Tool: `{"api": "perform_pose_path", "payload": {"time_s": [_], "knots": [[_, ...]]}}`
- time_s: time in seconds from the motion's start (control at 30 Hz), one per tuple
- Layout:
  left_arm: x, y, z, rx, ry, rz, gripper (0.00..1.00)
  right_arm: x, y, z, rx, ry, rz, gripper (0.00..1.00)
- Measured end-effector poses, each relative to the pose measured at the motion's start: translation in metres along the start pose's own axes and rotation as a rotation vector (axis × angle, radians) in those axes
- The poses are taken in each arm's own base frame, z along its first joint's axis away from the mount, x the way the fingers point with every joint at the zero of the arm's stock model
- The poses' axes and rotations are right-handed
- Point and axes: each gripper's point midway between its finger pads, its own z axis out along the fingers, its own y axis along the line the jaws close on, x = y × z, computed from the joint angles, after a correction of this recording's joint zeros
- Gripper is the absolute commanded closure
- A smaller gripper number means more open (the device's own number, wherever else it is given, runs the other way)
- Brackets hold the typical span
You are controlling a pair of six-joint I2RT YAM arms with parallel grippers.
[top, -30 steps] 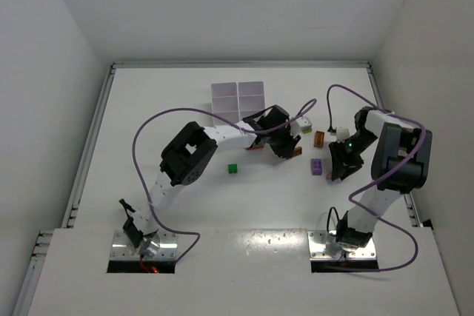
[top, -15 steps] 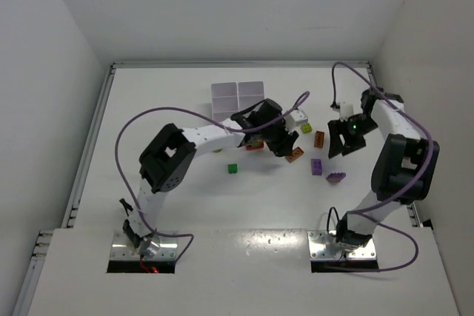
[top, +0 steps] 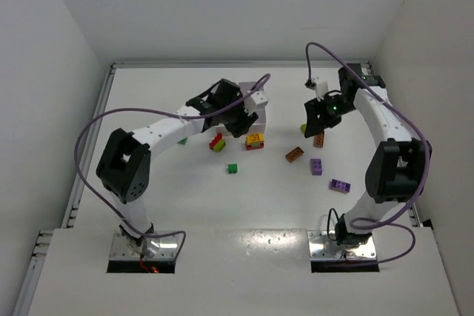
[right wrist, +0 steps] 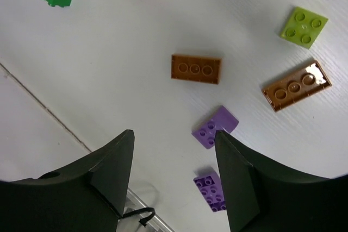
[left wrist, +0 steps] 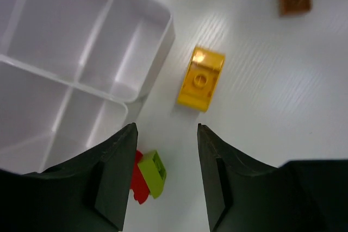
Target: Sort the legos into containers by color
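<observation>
The containers tray lies at the back centre, its open white compartments empty where they show. My left gripper hovers open beside the tray, above a red and lime clump; a yellow brick lies ahead. My right gripper is open and holds nothing, high over two purple bricks, two orange bricks and a lime one. A green brick sits alone mid-table.
White walls close off the back and both sides. A raised rail runs along the table's left edge. Purple cables loop over both arms. My left arm hides much of the tray in the top view.
Both grippers opened. My left arm swung back and left to the tray, leaving an orange brick on the table. My right arm rose toward the back, leaving a purple brick at the right.
</observation>
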Motion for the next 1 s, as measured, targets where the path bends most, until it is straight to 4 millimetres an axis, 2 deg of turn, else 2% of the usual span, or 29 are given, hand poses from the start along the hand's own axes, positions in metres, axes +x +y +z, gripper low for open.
{"api": "perform_pose_path", "payload": {"time_s": [0.1,0.13,0.27,0.67,0.7,0.87,0.9,1.0], "knots": [[0.055,0.004,0.017,0.021,0.148,-0.030,0.46,-0.010,0.002,0.004,-0.011,-0.005,-0.024,0.38],[0.068,0.005,0.021,0.028,0.183,-0.038,0.46,-0.013,0.001,0.005,-0.011,-0.006,-0.028,0.38],[0.091,0.004,0.031,0.052,0.249,-0.039,0.46,-0.015,0.004,0.008,-0.020,-0.003,-0.036,0.38],[0.082,0.000,0.054,0.113,0.230,-0.003,0.45,-0.014,0.003,0.008,-0.012,0.003,-0.035,0.38],[0.080,-0.001,0.056,0.122,0.226,0.001,0.37,-0.014,0.003,0.008,-0.010,0.004,-0.035,0.38],[0.069,-0.009,0.069,0.179,0.201,0.011,0.34,-0.013,0.001,0.008,-0.003,0.009,-0.035,0.37],[0.067,-0.011,0.071,0.188,0.197,0.014,0.31,-0.012,0.001,0.009,-0.003,0.011,-0.034,0.37],[0.064,-0.018,0.073,0.217,0.188,0.024,0.30,-0.011,0.000,0.009,0.005,0.017,-0.033,0.37]]}}
